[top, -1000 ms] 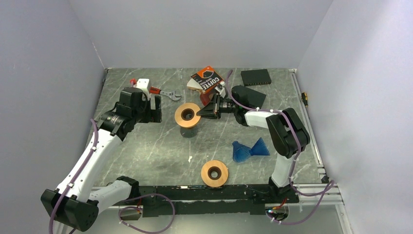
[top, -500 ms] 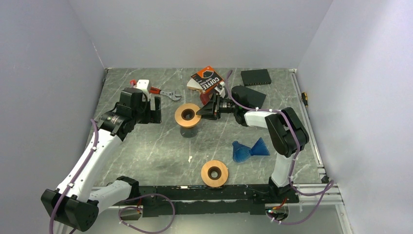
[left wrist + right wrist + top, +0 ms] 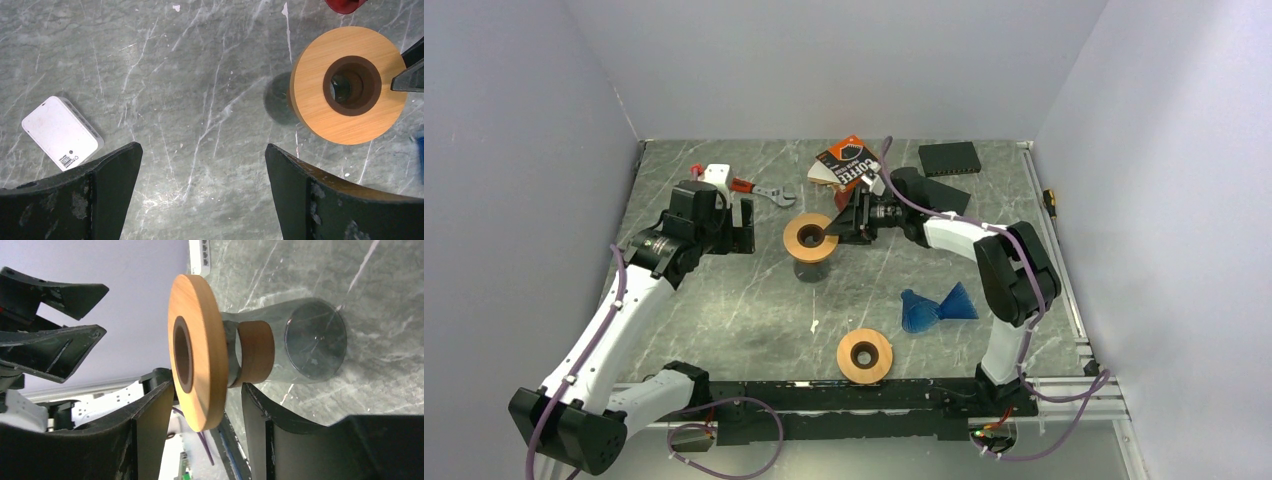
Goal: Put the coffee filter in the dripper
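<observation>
While straddling the dripper point(image 3: 809, 237) rim at frame centre, holds right gripper point(image 3: 836, 232) jaws parted, pinching nothing, perhaps guarding against tipping. Hangs left gripper point(image 3: 202, 150) wide open, centre left. Cannot tell any coffee filter inside; finds filter pack point(image 3: 849, 160) upper centre.

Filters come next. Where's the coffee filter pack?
Top view: the coffee filter pack lies far-centre on the table, just beyond the right gripper, right of the wrench.

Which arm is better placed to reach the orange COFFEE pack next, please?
Probably right: the right gripper straddles the wooden dripper, just in front of the COFFEE pack; the left gripper hangs open farther left.
</observation>
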Action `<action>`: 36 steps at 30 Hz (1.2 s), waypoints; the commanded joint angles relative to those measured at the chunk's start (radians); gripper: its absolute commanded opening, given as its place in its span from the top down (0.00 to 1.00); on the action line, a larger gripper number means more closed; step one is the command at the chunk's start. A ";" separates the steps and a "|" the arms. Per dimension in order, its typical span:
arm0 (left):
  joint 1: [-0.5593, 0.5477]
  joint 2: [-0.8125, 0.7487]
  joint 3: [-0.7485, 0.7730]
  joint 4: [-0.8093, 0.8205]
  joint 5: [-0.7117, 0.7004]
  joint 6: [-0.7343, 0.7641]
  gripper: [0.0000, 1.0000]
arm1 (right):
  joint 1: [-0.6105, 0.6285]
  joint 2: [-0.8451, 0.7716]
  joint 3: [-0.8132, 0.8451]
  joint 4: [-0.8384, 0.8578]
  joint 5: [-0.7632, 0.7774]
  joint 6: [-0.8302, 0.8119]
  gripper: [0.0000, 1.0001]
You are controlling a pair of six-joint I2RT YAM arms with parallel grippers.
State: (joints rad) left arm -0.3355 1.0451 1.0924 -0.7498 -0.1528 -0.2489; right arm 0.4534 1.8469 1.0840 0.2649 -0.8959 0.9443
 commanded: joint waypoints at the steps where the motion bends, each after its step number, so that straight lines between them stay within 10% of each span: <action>1: 0.006 -0.006 0.000 0.002 -0.011 -0.006 0.00 | 0.023 -0.047 0.079 -0.151 0.045 -0.142 0.43; 36: 0.016 0.039 -0.005 0.000 0.038 -0.003 0.01 | 0.140 0.012 0.314 -0.568 0.213 -0.420 0.36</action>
State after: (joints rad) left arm -0.3237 1.0828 1.0863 -0.7536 -0.1284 -0.2489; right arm 0.5755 1.8500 1.3487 -0.2779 -0.6876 0.5575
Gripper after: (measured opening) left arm 0.995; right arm 0.642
